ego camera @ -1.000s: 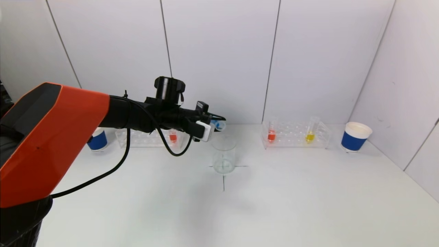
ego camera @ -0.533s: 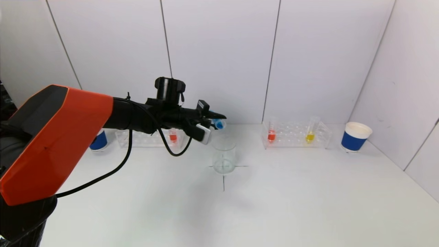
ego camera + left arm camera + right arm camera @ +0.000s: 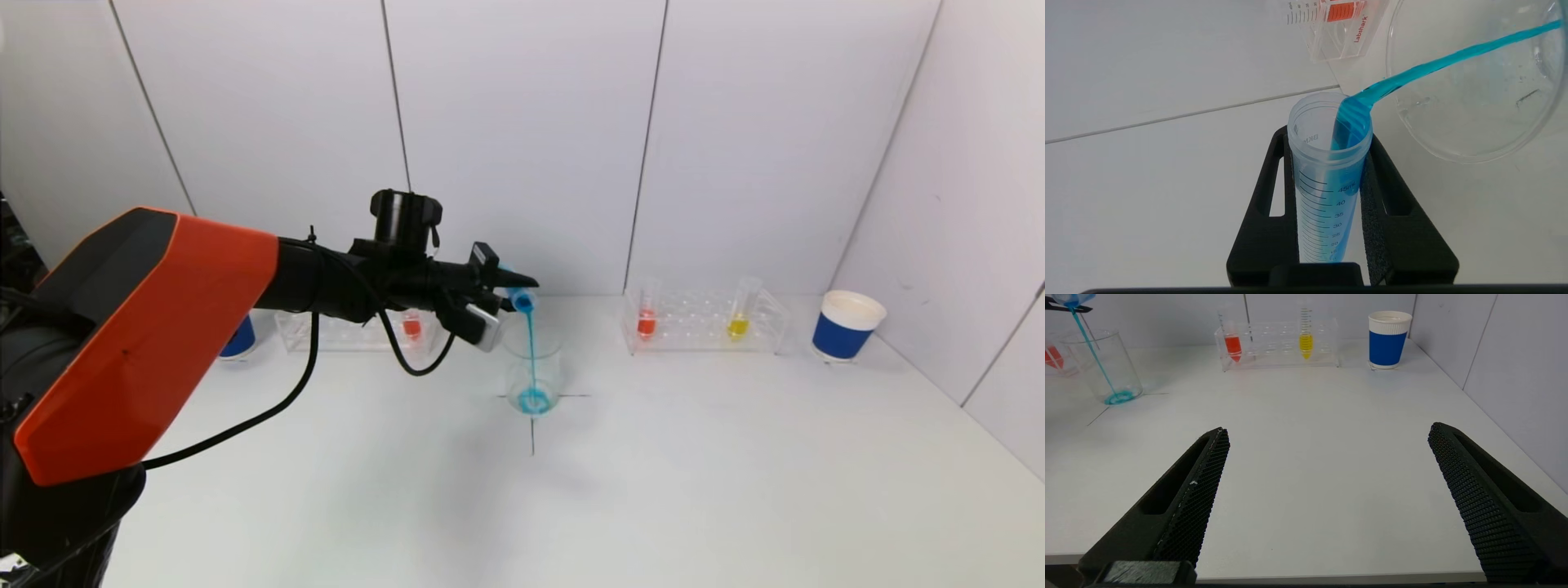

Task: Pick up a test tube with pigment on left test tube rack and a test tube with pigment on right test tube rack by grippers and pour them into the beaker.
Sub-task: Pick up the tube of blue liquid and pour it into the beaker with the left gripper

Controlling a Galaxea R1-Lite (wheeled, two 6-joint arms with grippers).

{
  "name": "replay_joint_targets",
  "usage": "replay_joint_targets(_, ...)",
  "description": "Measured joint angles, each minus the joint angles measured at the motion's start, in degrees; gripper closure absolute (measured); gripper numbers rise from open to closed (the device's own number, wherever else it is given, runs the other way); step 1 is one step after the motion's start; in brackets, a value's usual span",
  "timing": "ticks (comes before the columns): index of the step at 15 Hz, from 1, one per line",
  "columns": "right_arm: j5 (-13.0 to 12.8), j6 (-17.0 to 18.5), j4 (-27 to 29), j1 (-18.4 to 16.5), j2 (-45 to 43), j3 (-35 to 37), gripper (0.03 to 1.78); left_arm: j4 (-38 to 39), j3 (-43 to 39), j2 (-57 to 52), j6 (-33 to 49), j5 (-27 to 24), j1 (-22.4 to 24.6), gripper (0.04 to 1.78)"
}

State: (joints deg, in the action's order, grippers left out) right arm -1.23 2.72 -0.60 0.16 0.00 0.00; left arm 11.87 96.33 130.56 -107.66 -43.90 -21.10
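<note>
Blue pigment runs in a thin stream from the tipped test tube (image 3: 1329, 171) into the clear beaker (image 3: 532, 371) on the counter (image 3: 653, 474), pooling at the bottom; the left gripper (image 3: 510, 296) has its jaws clamped on the tube, held above the beaker's rim. Behind the arm the left rack (image 3: 343, 331) holds an orange tube, while the right rack (image 3: 704, 322) carries an orange tube (image 3: 647, 314) and a yellow tube (image 3: 740, 314), with a blue paper cup (image 3: 846, 325) beside it. Well above the near counter, the right gripper (image 3: 1327, 498) waits with jaws wide apart.

Orange-shelled left arm (image 3: 147, 327), black forearm with looping black cable (image 3: 269, 408), cylindrical knob (image 3: 406, 214), black mesh-padded jaws.
</note>
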Motion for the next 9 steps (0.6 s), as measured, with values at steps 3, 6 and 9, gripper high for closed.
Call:
replay_joint_targets(3,0.0,0.0,0.0,0.0,0.0,0.0,0.04,0.1,0.0,0.0,-2.2,-0.1,0.1,1.37)
replay_joint_targets(6,0.0,0.0,0.0,0.0,0.0,0.0,0.04,0.9,0.0,0.1,-3.1,-0.2,0.2,1.37)
replay_joint_targets(9,0.0,0.0,0.0,0.0,0.0,0.0,0.04,3.6,0.0,0.3,-3.4,-1.5,0.2,1.37)
